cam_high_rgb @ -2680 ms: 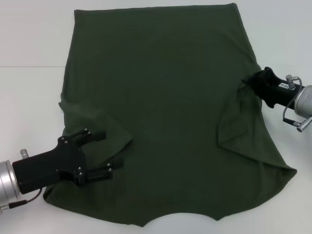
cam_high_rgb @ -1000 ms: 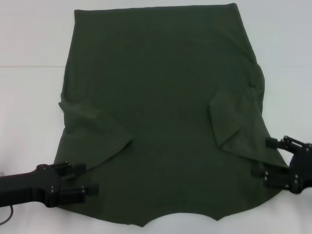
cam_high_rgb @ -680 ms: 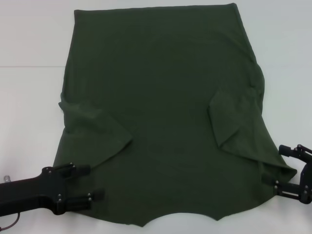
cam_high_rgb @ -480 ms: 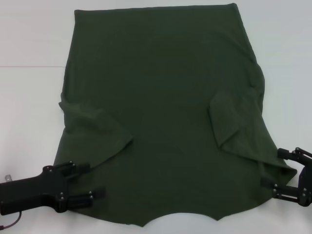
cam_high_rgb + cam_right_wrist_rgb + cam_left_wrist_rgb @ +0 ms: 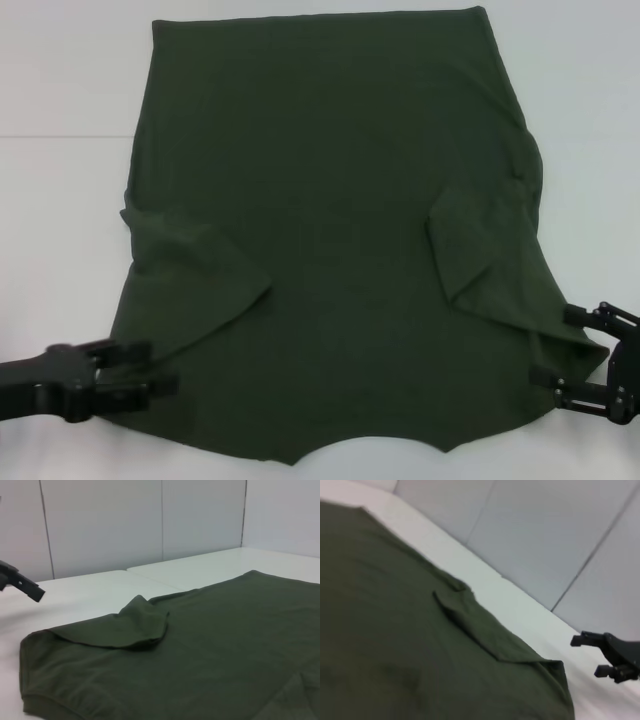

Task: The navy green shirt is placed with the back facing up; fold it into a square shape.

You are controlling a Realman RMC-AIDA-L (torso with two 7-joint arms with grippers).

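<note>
Seeing white tabletop (image 5: 60, 200), pale panelled wall (image 5: 100, 525) behind. Shirt (image 5: 330, 200) lies flat mid-tabletop, long axis running away from me, collar end nearest, sleeves folded in. Left end effector (image 5: 140, 368) and right end effector (image 5: 560, 345) open at near corners.

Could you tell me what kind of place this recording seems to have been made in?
Probably a lab or test room for robot work. A plain white table carries only the navy green shirt, pale panelled walls stand right behind it, and the left gripper and right gripper sit at the shirt's near corners.
</note>
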